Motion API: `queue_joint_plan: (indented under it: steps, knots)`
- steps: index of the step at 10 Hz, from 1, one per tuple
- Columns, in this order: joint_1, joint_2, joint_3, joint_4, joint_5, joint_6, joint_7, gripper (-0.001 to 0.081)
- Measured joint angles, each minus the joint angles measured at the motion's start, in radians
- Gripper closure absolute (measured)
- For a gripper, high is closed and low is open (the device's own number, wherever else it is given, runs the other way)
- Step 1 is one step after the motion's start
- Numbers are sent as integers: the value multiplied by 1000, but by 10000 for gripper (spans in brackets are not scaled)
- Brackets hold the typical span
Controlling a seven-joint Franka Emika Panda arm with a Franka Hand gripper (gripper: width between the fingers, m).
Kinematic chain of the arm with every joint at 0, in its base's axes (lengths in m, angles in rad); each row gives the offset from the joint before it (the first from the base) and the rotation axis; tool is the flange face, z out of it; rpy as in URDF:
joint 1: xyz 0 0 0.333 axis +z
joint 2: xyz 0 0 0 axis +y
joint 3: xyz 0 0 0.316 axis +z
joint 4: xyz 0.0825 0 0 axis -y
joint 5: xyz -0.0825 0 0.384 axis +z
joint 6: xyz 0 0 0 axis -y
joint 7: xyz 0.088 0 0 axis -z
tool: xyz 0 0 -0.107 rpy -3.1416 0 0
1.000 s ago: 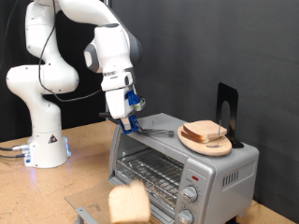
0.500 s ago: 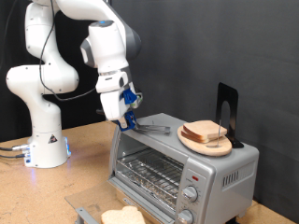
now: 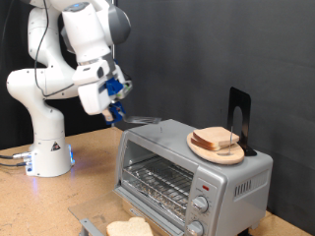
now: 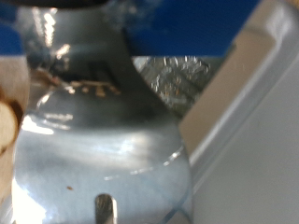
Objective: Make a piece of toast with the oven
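The silver oven (image 3: 226, 182) stands at the exterior view's right, its front open and the wire rack (image 3: 157, 182) bare. The piece of toast (image 3: 131, 228) lies flat at the bottom edge, in front of the oven opening. My gripper (image 3: 115, 99) is up and left of the oven's top corner, shut on a metal spatula (image 3: 141, 121) whose blade reaches toward the oven top. In the wrist view the spatula blade (image 4: 103, 140) fills most of the picture. A tan bread edge (image 4: 6, 121) shows at one side.
A round plate (image 3: 209, 153) with stacked bread slices (image 3: 217, 140) sits on the oven top, with a black stand (image 3: 239, 110) behind it. Two knobs (image 3: 200, 205) are on the oven front. The robot base (image 3: 47, 147) stands at the left on the wooden table (image 3: 89, 167).
The toast, upright in the air in front of the oven a second ago, now lies flat. My gripper with the spatula has drawn back to the left, off the oven top.
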Motion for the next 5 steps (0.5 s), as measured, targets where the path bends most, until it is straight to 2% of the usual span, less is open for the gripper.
queue_joint_plan:
  steps: [1,2,4,5]
  knots:
    - [-22,7,-20,29,-18,-90,5,402]
    - [-21,7,-12,23,-14,-58,2,402]
    - [-10,-8,-21,-8,-54,-45,-206,402]
    - [-12,-21,-35,-26,-106,-40,-314,402]
